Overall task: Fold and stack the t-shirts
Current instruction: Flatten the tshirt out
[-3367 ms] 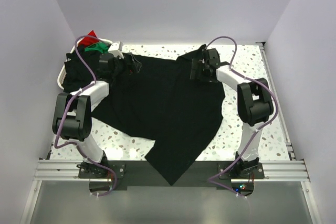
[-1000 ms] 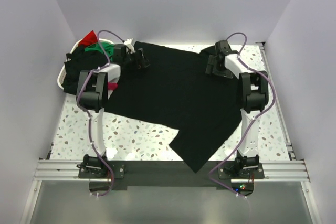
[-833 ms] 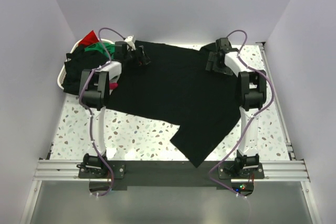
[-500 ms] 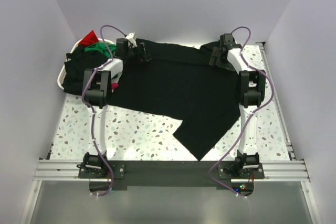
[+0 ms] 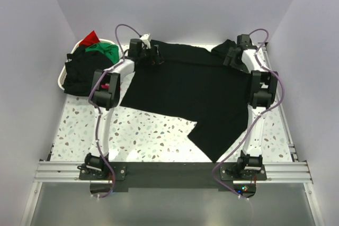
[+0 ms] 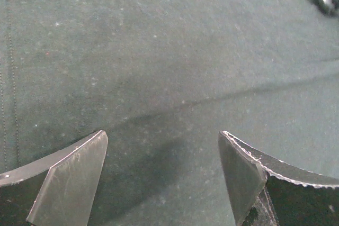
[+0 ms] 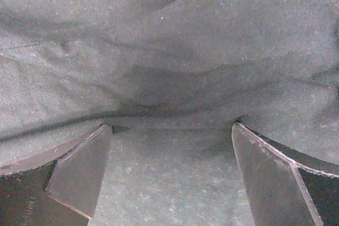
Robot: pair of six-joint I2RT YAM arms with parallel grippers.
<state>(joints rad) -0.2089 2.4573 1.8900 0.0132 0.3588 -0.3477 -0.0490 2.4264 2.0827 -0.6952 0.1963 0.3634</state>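
Observation:
One black t-shirt (image 5: 190, 88) lies spread across the far half of the table, with one corner hanging toward the near edge at the right. Both arms reach out to its far edge. My left gripper (image 5: 152, 56) rests at the shirt's far left corner, my right gripper (image 5: 232, 56) at its far right corner. In the left wrist view the gripper (image 6: 162, 136) stands wide open over flat black cloth (image 6: 169, 51). In the right wrist view the gripper (image 7: 172, 128) is open too, its fingertips (image 7: 100, 136) down on creased cloth (image 7: 169, 35). More t-shirts, black (image 5: 79, 70), green (image 5: 103, 51) and red (image 5: 91, 39), are heaped at the far left.
A white basket (image 5: 60, 80) at the far left holds the heap of shirts. The speckled table (image 5: 137, 130) shows bare in front of the spread shirt. Walls close in on the left, right and back. The arm bases sit on a rail at the near edge.
Both arms have stretched farther away and to the right, dragging the black shirt with them. The shirt now lies flatter, and its hanging corner has shifted right.

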